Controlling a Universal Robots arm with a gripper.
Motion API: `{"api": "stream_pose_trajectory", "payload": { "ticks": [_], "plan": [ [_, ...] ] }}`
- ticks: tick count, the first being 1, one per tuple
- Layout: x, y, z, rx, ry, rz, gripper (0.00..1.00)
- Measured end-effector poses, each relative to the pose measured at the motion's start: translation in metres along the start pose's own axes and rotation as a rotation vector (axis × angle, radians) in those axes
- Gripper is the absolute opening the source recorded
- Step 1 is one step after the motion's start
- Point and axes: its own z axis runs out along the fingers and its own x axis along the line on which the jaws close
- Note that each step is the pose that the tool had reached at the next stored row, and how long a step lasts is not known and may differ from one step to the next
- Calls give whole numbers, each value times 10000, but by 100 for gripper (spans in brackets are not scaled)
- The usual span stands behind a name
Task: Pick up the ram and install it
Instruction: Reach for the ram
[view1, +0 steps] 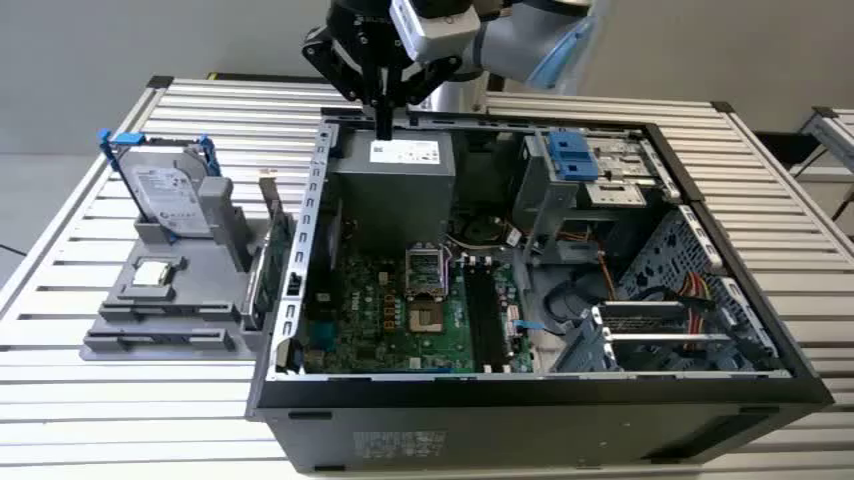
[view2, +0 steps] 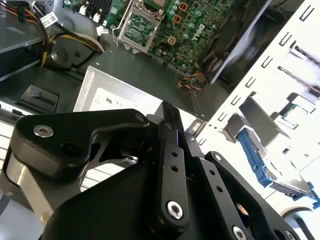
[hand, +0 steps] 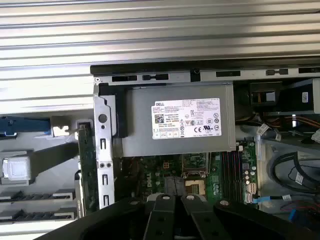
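Found the black two-finger gripper (view1: 384, 125) pressed together and empty, above the grey metal power supply box (view1: 394, 175), upper centre of the exterior view. Cannot tell where the ram lies. Judged liable to strike that box or the grey metal case wall (view1: 315, 210) if lowered straight from here. Read face-on in the first wrist view, lower right: long dark motherboard slots (hand: 232, 172). Taken whole from the exterior view, left: silver hard drive (view1: 174, 200) upright in a grey plastic holder (view1: 160, 330).

Motherboard (hand: 150, 172) partly hidden behind gripper (hand: 177, 199); hard drive frame (hand: 22, 126) cut by first wrist view's edge.
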Motion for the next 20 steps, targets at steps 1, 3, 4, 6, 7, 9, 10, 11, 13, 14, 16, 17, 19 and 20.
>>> {"api": "stream_pose_trajectory", "payload": {
  "ticks": [1,3,4,6,7,9,10,11,13,14,16,17,19,20],
  "plan": [
    [0,0,0,0,0,0,0],
    [0,0,0,0,0,0,0],
    [0,0,0,0,0,0,0],
    [0,0,0,0,0,0,0],
    [0,0,0,0,2,0,0],
    [1,0,0,1,6,0,0],
    [1,0,0,1,7,0,0],
    [2,0,0,2,8,0,0],
    [11,0,0,0,8,2,0],
    [19,-2,0,1,9,2,0],
    [43,-3,-1,1,9,0,0],
    [58,-4,-1,1,9,0,0],
    [95,-7,-2,1,9,0,0],
    [112,-8,-2,0,8,0,0]
  ]
}}
